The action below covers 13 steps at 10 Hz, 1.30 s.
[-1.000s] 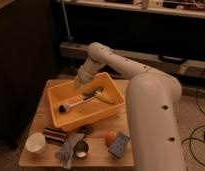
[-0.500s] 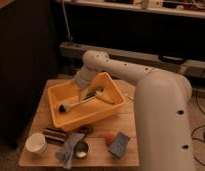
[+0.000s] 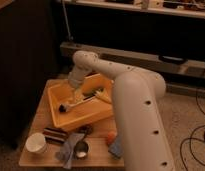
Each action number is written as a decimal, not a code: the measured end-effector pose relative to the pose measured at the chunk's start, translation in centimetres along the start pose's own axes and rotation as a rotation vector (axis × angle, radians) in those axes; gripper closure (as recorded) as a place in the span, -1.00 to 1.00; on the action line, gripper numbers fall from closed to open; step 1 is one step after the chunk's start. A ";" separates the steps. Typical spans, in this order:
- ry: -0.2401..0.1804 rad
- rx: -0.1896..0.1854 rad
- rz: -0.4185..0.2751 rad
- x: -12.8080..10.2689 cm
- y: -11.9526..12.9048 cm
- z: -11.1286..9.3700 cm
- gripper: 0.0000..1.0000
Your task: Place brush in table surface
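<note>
The brush [image 3: 75, 103] lies inside the yellow bin [image 3: 71, 122], its small dark head toward the left and its pale handle running right. My gripper [image 3: 77, 91] reaches down into the back of the bin, just above the brush's handle. I cannot tell whether it touches the brush. The table surface [image 3: 42, 114] is light brown wood and carries the bin and the other items.
A yellow-green oblong item [image 3: 101, 95] lies in the bin on the right. In front of the bin stand a white cup [image 3: 36, 142], a dark can [image 3: 54, 134], a metal cup [image 3: 82, 148], a grey cloth [image 3: 67, 151], an orange item [image 3: 112, 136] and a blue sponge [image 3: 116, 148]. My arm's big white link [image 3: 141, 120] covers the table's right side.
My gripper has shifted slightly left and lower over the back of the bin. The brush lies in about the same place in the bin.
</note>
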 end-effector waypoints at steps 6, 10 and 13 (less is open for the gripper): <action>-0.012 -0.072 0.001 -0.2 1.1 2.8 -0.60; -0.011 -0.069 0.012 0.1 1.4 2.4 -0.60; 0.119 0.015 0.118 0.7 3.6 1.5 -0.60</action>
